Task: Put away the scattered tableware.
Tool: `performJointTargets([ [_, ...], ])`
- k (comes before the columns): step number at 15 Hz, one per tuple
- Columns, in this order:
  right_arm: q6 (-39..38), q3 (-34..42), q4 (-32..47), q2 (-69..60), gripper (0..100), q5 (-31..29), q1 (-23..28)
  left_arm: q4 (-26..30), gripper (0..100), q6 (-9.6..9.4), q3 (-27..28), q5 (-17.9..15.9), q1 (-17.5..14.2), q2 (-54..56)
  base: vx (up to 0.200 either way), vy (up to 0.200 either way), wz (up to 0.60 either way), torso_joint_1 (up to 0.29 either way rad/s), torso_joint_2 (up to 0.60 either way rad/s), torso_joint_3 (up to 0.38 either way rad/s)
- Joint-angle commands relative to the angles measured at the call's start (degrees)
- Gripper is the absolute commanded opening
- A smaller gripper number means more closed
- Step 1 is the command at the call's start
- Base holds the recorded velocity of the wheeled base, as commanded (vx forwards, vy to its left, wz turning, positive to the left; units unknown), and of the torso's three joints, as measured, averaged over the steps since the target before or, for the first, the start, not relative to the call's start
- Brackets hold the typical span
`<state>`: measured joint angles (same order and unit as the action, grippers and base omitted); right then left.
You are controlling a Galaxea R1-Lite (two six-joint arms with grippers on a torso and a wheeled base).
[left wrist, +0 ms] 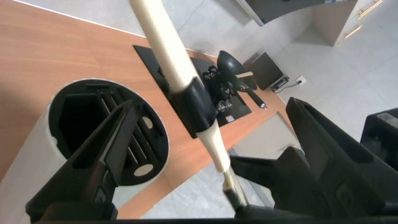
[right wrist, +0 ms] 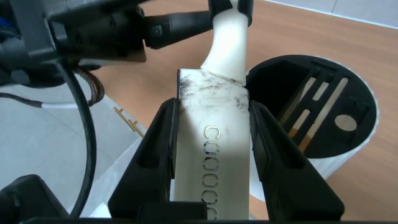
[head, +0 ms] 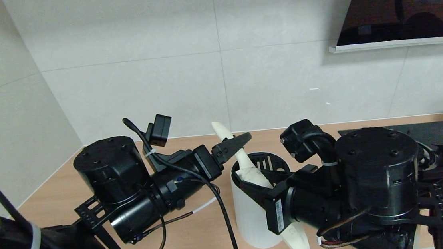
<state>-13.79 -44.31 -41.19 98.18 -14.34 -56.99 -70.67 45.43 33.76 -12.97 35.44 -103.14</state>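
One white knife hangs tilted in the air with its handle end uppermost. The right pincer (right wrist: 211,118) is clamped on its blade, one finger (right wrist: 155,155) pressing on each long edge. A row of oval holes lies between them. The rest of the blade sticks out below this pincer, on the side nearer the robot.

The left pincer (left wrist: 211,106) is higher up the same knife. Its two fingers (left wrist: 93,162) stand spread wide, with the handle passing between them and a gap on either side.

One white cylindrical holder (head: 249,218) with a black slotted insert stands on the wooden worktop (head: 192,243). It is just beyond the right pincer and below the left one, and the knife crosses over its rim.

Past the left pincer's tips, one black utensil (left wrist: 227,62) lies on a dark hob.
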Motion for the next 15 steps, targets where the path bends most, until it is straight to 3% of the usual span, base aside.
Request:
performJointTargets([
  [1,-0.01,-0.07,-0.03,-0.01,0,-0.08,-0.05,0.0,100,0.01,0.08,0.05,0.07,-0.21,0.0,0.0,0.0,0.0,0.0,0.0],
  [3,-0.01,0.02,-0.03,-0.01,0,0.01,-0.05,0.0,100,0.01,-0.01,0.14,0.6,-0.39,0.0,0.0,0.0,0.0,0.0,0.0],
  [4,-0.01,0.02,-0.03,0.08,0,0.01,-0.05,0.0,0,0.01,0.08,0.14,0.6,-0.48,0.0,0.0,0.0,0.0,0.0,0.0],
  [15,-0.01,-0.07,-0.03,0.17,0,-0.17,0.04,-0.08,0,0.09,-0.01,0.14,0.6,-0.57,0.0,0.0,0.0,0.0,0.0,0.0],
])
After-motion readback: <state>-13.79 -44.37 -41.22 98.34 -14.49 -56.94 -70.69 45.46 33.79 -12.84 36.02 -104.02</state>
